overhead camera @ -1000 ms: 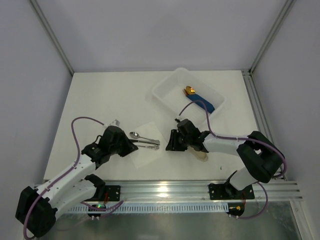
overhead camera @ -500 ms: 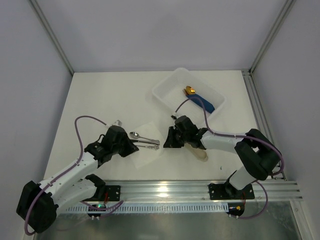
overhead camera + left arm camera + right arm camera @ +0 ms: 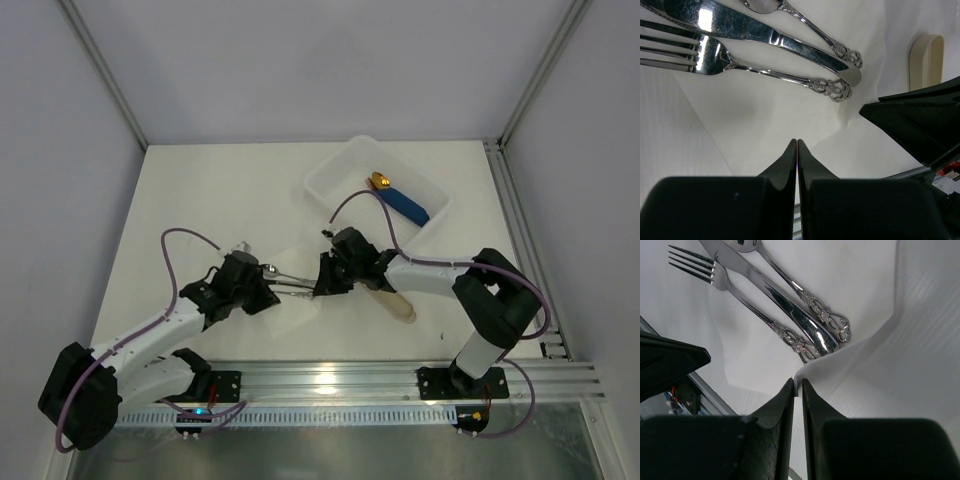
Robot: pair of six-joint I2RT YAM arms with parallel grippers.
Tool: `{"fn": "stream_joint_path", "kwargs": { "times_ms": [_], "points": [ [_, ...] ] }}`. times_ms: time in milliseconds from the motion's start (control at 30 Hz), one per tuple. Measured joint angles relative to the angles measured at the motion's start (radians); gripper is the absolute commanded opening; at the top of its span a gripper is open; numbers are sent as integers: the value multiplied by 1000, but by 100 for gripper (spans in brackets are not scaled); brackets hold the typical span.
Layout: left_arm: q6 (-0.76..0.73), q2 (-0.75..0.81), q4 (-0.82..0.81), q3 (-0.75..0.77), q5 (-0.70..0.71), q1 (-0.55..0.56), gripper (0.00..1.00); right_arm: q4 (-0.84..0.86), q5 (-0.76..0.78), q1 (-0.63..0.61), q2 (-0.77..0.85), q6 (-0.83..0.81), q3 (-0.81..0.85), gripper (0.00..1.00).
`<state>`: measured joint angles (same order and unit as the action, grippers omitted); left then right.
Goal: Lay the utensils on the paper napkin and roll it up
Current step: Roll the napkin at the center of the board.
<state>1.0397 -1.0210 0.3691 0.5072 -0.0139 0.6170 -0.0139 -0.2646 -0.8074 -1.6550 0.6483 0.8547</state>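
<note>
Napkin (image 3: 850, 290) edge in right gripper (image 3: 797, 383), utensils (image 3: 790, 310) beyond

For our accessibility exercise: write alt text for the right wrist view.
Dark jaws pinch a raised edge of the white paper napkin. Beyond them, the silver utensils lie side by side on it.

Three silver utensils (image 3: 770, 55) lie just ahead of the left gripper (image 3: 797, 142), with the right gripper (image 3: 797, 385) facing them from the other end: one fork (image 3: 765, 74), one knife (image 3: 765, 37) and one spoon (image 3: 815, 32). All three rest on the one paper napkin (image 3: 765, 125). Off to the side of the right gripper stands one white tray (image 3: 330, 175) holding one blue-handled gold-tipped piece (image 3: 403, 204), one beige sleeve (image 3: 397, 304) lies just behind that gripper, and there are two arms, each with one gripper.
</note>
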Motion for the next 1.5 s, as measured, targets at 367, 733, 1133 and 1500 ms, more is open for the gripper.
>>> {"fn": "stream_joint_path", "kwargs": {
  "times_ms": [367, 733, 1133, 1500],
  "points": [
    [1, -21, -26, 0, 16, 14, 0, -31, -9, -9, -61, -15, 67, 15],
    [7, -56, -45, 0, 21, 45, 0, -33, -19, -9, -125, -15, 101, 15],
    [9, -121, -67, 10, 33, 70, 0, -36, -27, -9, -140, -18, 131, 15],
    [11, -164, -90, 42, 42, 95, 0, -41, -40, -9, -169, -22, 156, 15]
  ]
}}
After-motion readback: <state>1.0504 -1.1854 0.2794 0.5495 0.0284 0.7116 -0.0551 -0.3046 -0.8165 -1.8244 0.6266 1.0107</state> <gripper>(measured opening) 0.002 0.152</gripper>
